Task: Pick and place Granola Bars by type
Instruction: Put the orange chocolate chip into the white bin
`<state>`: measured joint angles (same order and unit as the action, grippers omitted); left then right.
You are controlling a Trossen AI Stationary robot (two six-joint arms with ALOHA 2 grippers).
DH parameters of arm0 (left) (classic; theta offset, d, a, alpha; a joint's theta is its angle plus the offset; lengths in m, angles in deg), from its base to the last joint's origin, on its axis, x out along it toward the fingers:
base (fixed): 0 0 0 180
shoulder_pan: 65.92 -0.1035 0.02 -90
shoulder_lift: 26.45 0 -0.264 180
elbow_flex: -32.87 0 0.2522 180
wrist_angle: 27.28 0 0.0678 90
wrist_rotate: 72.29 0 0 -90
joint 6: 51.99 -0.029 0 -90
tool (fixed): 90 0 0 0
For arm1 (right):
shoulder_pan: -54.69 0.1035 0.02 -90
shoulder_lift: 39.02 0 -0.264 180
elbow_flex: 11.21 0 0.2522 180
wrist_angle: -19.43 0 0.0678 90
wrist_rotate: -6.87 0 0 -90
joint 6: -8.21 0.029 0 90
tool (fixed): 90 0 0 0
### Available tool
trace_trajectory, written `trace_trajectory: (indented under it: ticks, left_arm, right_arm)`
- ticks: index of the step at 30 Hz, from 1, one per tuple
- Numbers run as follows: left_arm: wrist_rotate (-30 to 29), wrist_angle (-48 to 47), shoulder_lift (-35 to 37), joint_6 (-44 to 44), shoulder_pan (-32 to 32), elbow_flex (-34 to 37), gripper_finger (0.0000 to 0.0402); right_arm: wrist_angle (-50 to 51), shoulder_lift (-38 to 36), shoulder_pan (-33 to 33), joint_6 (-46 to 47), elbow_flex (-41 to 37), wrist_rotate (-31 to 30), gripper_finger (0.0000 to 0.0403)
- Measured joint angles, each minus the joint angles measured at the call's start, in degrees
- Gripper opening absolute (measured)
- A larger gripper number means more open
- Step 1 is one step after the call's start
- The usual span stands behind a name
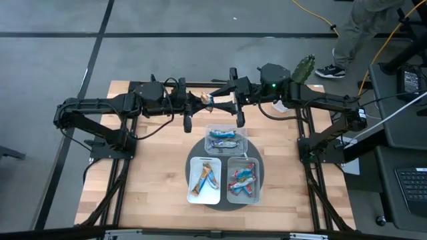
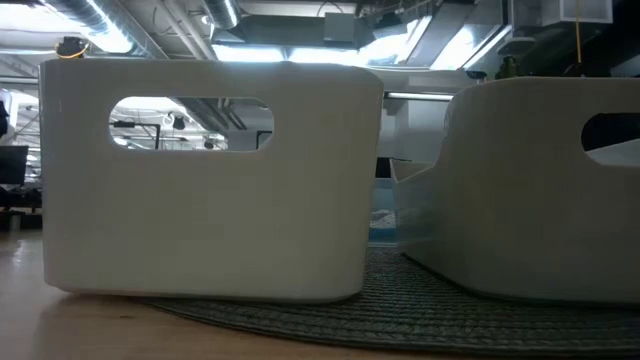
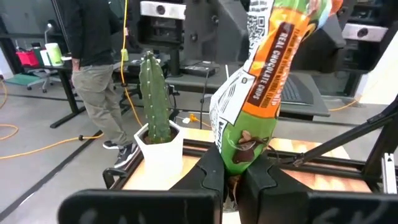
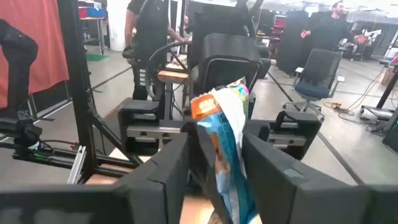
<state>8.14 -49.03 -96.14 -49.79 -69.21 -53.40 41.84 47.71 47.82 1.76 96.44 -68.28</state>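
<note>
**Bar held between two tools at the worktop's far edge**

The left tool (image 1: 197,100) is clamped on one end of a granola bar (image 1: 207,99), whose long axis is roughly upright between the arms. The right tool (image 1: 219,101) has its fingers (image 4: 163,167) parted around the other end. Other bars (image 1: 222,137) lie in three trays (image 1: 243,129) nearer.

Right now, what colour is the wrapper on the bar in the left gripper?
Orange and white granola bar, brown print; clearest in the left wrist view.

Three trays (image 1: 205,195) on a round dark mat (image 1: 223,203), mid-table; potted cactus (image 1: 301,69) at the far right corner.
</note>
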Motion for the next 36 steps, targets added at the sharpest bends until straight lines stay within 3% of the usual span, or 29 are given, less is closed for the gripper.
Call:
trace_trajectory:
  ticks: [6,19,27,36]
  left_arm:
    - [-1.7,-2.6,1.6,0.0,0.7,-0.2,0.001]
    - [-9.0,-20.1,9.6,1.8,7.3,-3.2,0.001]
    - [-8.9,-31.1,13.8,9.4,12.2,-3.2,0.0006]
    - [-4.9,-41.2,10.9,20.1,18.9,-3.2,0.0008]
  right_arm:
    - [8.1,-1.2,0.0,-0.1,0.0,-1.3,0.0174]
    - [30.6,-8.8,0.0,0.6,0.0,-19.1,0.0177]
    - [43.8,-14.9,0.0,7.3,0.0,-28.0,0.0177]
    - [52.1,-19.0,2.0,12.6,0.0,-33.2,0.0177]
